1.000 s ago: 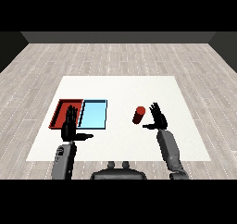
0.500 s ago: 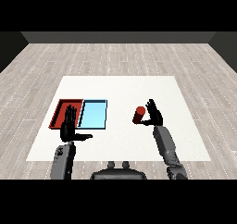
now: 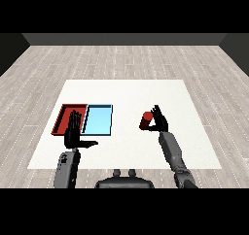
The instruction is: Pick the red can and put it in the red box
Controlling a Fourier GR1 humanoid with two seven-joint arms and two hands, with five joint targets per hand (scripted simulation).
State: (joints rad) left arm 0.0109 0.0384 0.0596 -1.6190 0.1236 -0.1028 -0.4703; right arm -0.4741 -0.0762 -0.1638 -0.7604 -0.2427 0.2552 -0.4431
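The red can (image 3: 146, 121) stands upright on the white table, right of the middle. My right hand (image 3: 159, 120) is beside it on its right, touching its side, with the fingers still mostly straight and the thumb near the can. My left hand (image 3: 74, 133) is raised at the lower left with fingers straight up and thumb out, holding nothing; it covers the near edge of the red tray (image 3: 66, 116). The red tray lies at the left, with the light blue tray (image 3: 98, 120) against its right side.
The white table (image 3: 126, 95) reaches well beyond the trays and the can. Grey plank floor surrounds it. Bare table lies between the light blue tray and the can.
My right hand has moved left and forward until it meets the can's right side. The can and my left hand have stayed where they were.
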